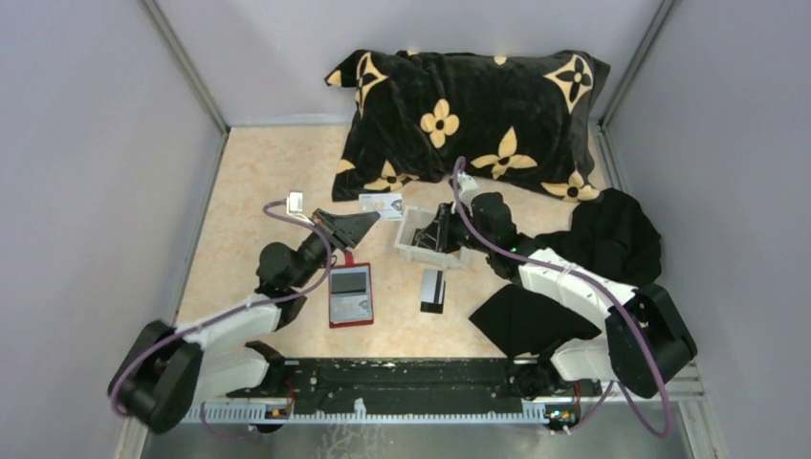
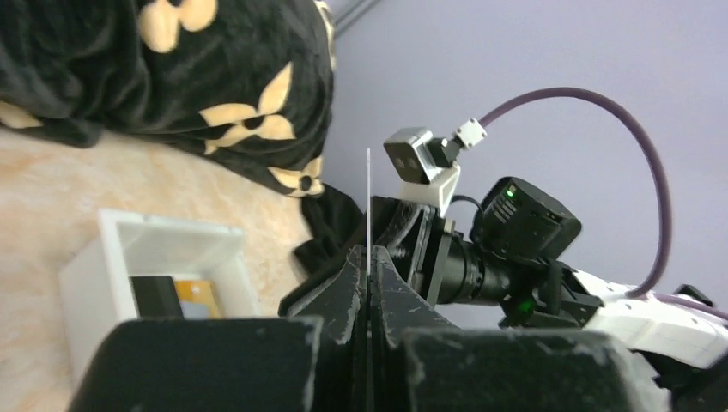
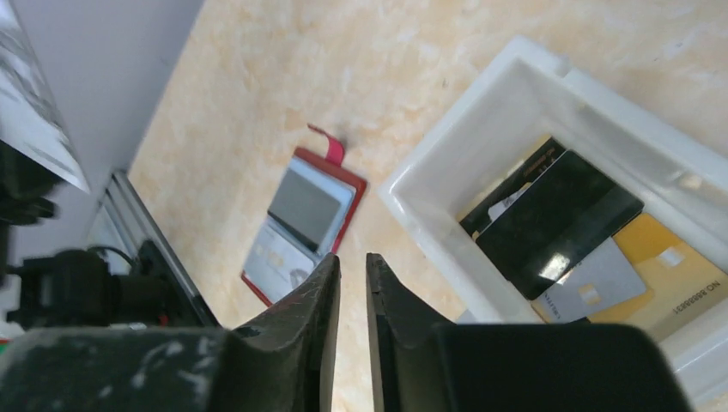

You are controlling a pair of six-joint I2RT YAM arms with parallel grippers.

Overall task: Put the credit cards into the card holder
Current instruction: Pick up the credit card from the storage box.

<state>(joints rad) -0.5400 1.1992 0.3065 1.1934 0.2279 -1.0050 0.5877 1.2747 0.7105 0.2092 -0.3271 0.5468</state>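
The left gripper (image 2: 367, 257) is clenched on a thin, pale plastic credit card (image 2: 367, 197). It pinches the card along one edge, so most of the card stands out past the fingertips. The right gripper (image 3: 352, 262) hovers with its jaws a narrow slit apart and nothing between them. It is right over the wall of a small white rectangular tray (image 3: 446, 249), in which a glossy black card (image 3: 558, 223), a grey one (image 3: 592, 287) and a yellow one (image 3: 678, 275) lie overlapped.

I'd worry most about that edge grip. If the free end of the card catches a pocket lip, the card could pivot or slide between the fingers. The holder is loose on the table, so a push into it may simply skid it away, or the card may ride over the pocket instead of entering. The right gripper sits so near the tray wall that a small drop could knock the tray.

The flat red folding card holder (image 1: 351, 295) lies open on the tabletop. It is not under the left fingertips but back beside that arm's wrist. From the right gripper it is off to the left, beyond the tray's corner. One half shows a dark grey panel and the other a paler clear pocket, with a small red tab at the far end. I can see a pale card in the clear pocket.
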